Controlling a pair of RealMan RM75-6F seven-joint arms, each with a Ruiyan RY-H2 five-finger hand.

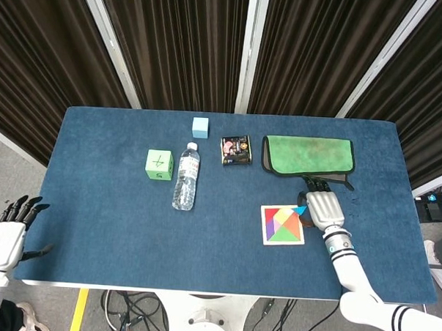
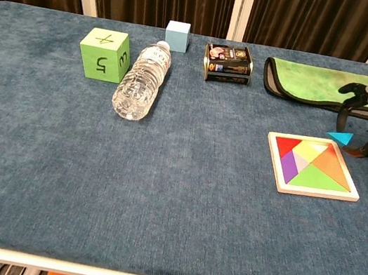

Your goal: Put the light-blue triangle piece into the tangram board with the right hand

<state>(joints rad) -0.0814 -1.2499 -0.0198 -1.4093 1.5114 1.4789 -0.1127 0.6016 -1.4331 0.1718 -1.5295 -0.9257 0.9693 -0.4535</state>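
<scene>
Dark pleated curtains with pale vertical posts back a table (image 1: pixel 93 226) covered in blue cloth. Right hand (image 1: pixel 321 207), at the upper right corner of the tangram board (image 1: pixel 282 224), pinches the light-blue triangle piece (image 2: pixel 341 137) between its dark fingertips (image 2: pixel 343 118); in the chest view the piece hangs just above the board's far right corner, clear of the cloth. The board, white-framed, shows red, yellow, orange, purple and green pieces seated, with a pale unfilled patch along its far edge. Behind the hand lies a folded green cloth (image 1: pixel 308 155) with a dark border. Further left stand a dark printed tin (image 1: pixel 235 149), a small pale-blue cube (image 1: pixel 200 126), a clear water bottle (image 1: pixel 186 177) lying on its side, and a green cube (image 1: pixel 159 164) with marked faces. Left hand (image 1: pixel 5 238) rests off the table's near left corner, fingers apart, holding nothing.
</scene>
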